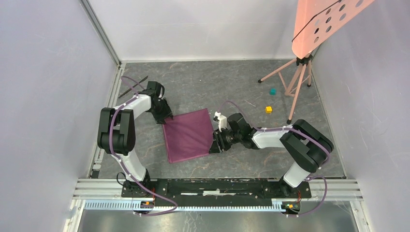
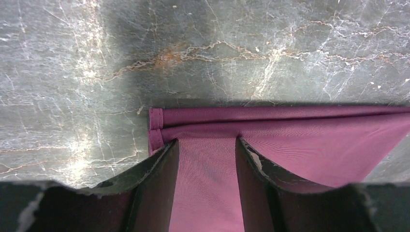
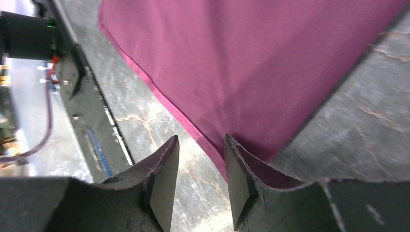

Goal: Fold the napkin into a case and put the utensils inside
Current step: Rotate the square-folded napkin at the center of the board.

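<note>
Lying far left: the utensils (image 1: 134, 85), thin and dark, by the wall on the tabletop (image 1: 203, 92), apart from the cloth.
Left pincer (image 2: 207, 145): low over the napkin's far-left corner, jaws parted to a middling gap, cloth showing between them, nothing gripped as far as I can see.
Napkin (image 1: 188, 135): mid-tabletop between the two arms, set at a slight skew to the front rail.
Right pincer (image 3: 200, 140): at the napkin's near-right corner, jaws likewise apart; the hem runs between them and one finger (image 3: 239, 183) lies on or just over the corner, clamping nothing.
Cubes: a teal cube (image 1: 272, 91) and a yellow cube (image 1: 268, 109) off to the right, clear of the work.
Risk, left side: if these jaws close on the top layer only, I'd expect the two layers to slide apart and spoil the fold.
Risk, right side: a corner taken this shallow could slip free on lifting, or one arm pulling harder than the other could drag the whole cloth askew.
Risk, later: the utensils are a short reach away, but a loose pouch could fall open before they arrive.
Napkin's look: plum-purple, plain, smooth and flat, already doubled, with two hemmed edges stacked slightly offset at the far side; too broad as yet to call a case.
</note>
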Motion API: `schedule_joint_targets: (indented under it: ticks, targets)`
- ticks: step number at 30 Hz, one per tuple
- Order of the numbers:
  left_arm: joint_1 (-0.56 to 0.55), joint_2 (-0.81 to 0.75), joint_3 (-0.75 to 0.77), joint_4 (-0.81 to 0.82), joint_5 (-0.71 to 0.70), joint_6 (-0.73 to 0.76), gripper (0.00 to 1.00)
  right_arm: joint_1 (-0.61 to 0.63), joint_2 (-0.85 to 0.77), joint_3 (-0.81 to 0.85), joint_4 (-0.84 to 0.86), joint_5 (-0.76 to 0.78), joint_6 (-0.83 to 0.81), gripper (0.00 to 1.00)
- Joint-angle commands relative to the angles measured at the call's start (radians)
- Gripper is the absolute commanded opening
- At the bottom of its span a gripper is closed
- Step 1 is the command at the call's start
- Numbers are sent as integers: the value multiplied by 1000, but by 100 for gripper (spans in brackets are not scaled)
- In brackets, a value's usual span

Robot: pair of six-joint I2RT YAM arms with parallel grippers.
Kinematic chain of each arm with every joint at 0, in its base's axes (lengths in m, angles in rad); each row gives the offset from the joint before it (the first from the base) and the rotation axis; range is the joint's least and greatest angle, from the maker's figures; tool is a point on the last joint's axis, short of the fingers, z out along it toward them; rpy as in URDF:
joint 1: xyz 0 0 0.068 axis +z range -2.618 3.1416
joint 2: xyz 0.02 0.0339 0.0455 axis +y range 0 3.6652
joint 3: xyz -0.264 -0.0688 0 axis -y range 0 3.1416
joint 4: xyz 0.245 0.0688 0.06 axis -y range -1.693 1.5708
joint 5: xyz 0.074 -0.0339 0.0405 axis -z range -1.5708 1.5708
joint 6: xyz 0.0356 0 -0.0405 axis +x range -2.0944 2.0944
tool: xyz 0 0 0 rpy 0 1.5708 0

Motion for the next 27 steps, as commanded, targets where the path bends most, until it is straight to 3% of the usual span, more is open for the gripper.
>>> schedule_joint_targets:
  ticks: [1,5,8,10,13,17,23,27]
  targets:
    - [8,25,13,-26,-87,-1,55,16,-85,-18,-192,181,-111,46]
    - [7,-20,30,-45,-51,19,57,30,-220,39,-276,189,-159,56]
    - [6,-56,46,-66,12,36,60,25,-193,123,-289,189,-173,61]
    - [8,-74,57,-69,45,50,66,23,-122,183,-280,133,-153,61]
    - [8,-59,109,-106,72,73,71,35,-34,177,-96,16,-39,60]
    - [8,-96,124,-120,95,84,80,46,48,156,-38,12,-10,55]
    - [5,-214,79,-137,223,127,87,-35,27,106,-287,314,-209,50]
    - [-5,-289,20,-144,254,142,90,-105,31,229,-521,754,-307,49]
